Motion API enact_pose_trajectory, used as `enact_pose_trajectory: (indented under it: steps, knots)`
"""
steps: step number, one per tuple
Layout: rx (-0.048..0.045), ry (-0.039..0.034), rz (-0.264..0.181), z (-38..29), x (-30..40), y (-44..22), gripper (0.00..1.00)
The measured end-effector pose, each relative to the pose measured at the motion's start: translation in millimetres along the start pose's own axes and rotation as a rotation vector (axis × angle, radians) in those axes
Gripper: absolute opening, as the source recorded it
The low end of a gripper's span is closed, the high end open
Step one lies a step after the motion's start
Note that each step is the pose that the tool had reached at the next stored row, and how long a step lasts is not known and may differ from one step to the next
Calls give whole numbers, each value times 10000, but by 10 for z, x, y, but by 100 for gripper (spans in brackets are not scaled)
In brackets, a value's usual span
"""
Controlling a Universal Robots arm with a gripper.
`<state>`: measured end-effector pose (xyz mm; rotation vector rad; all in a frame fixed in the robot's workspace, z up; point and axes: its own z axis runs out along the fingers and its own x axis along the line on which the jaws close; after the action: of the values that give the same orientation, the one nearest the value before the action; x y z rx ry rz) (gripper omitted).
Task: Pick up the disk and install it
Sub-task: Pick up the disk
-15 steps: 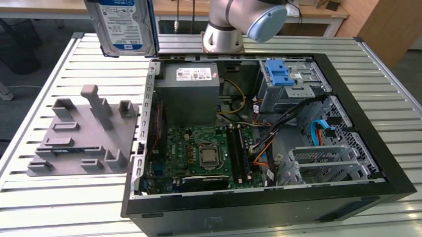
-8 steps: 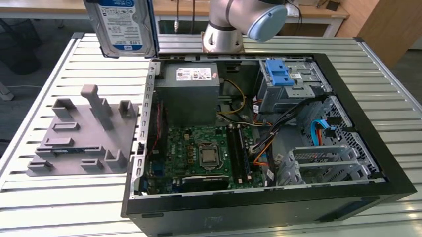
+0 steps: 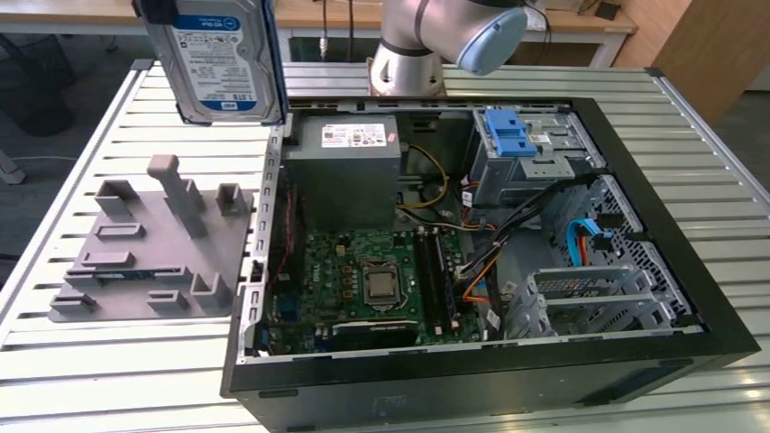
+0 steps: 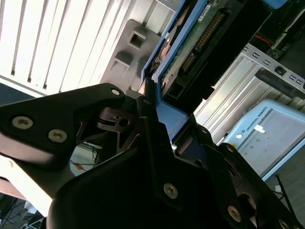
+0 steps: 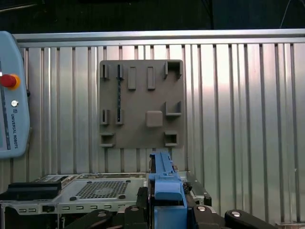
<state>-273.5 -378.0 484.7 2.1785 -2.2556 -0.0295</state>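
Silver-grey in its blue bracket, the disk (image 3: pixel 223 59) hangs upright at the upper left of the exterior view, above the grey fixture plate (image 3: pixel 144 244) on the slatted table (image 3: pixel 108 361). In the first wrist view the gripper (image 5: pixel 167 200) is clamped on the disk's blue bracket. An open computer case (image 3: pixel 481 253) fills centre frame.
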Motion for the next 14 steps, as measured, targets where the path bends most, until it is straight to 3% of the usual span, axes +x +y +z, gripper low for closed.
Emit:
enact_pose_trajectory:
  steps: [3, 6, 14]
  knots:
    - [1, -1, -2, 5, 108, -9, 36]
    - [2, -1, 0, 7, 158, -65, 36]
    - [1, -1, -1, 7, 179, -384, 36]
